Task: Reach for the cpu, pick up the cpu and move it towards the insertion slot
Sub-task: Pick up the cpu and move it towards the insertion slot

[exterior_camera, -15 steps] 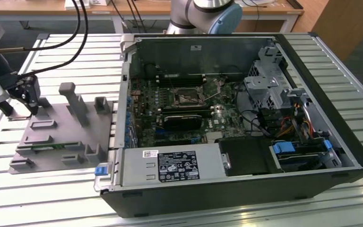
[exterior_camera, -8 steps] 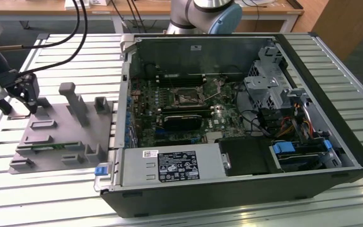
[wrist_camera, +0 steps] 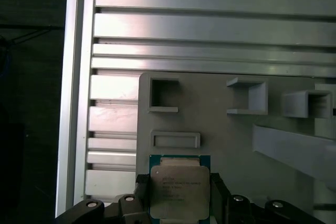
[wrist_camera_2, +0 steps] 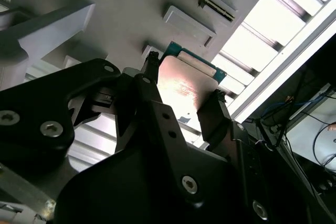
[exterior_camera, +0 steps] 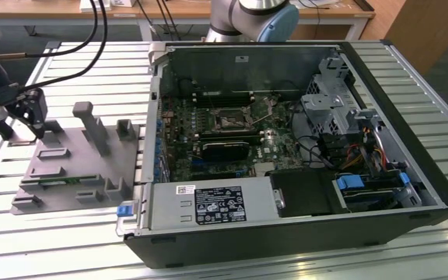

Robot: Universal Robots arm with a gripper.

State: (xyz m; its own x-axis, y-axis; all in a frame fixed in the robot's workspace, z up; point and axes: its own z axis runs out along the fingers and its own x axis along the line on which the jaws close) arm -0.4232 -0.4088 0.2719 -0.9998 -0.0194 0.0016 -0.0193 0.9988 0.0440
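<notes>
Far left in the exterior view, my fingers (wrist_camera_2: pixel 209 115) clamp the cpu (wrist_camera: pixel 180 190) by its edges; I reckon that thin hold could let it slip short of the insertion slot (exterior_camera: pixel 228 121).

A: How many chips?
B: One cpu (wrist_camera: pixel 180 191), with two black fingers (wrist_camera: pixel 142 198) on it.
A: Grippers?
B: One gripper (exterior_camera: pixel 23 125), at the exterior view's left edge, over one grey fixture plate (exterior_camera: pixel 68 169).
A: Computers?
B: One open tower case (exterior_camera: pixel 422 134), centre to right of that frame. Inside are one motherboard (exterior_camera: pixel 275 153), one insertion slot (exterior_camera: pixel 230 121) and one labelled power supply (exterior_camera: pixel 208 207).
A: Tables?
B: One slatted aluminium table (exterior_camera: pixel 68 245).
</notes>
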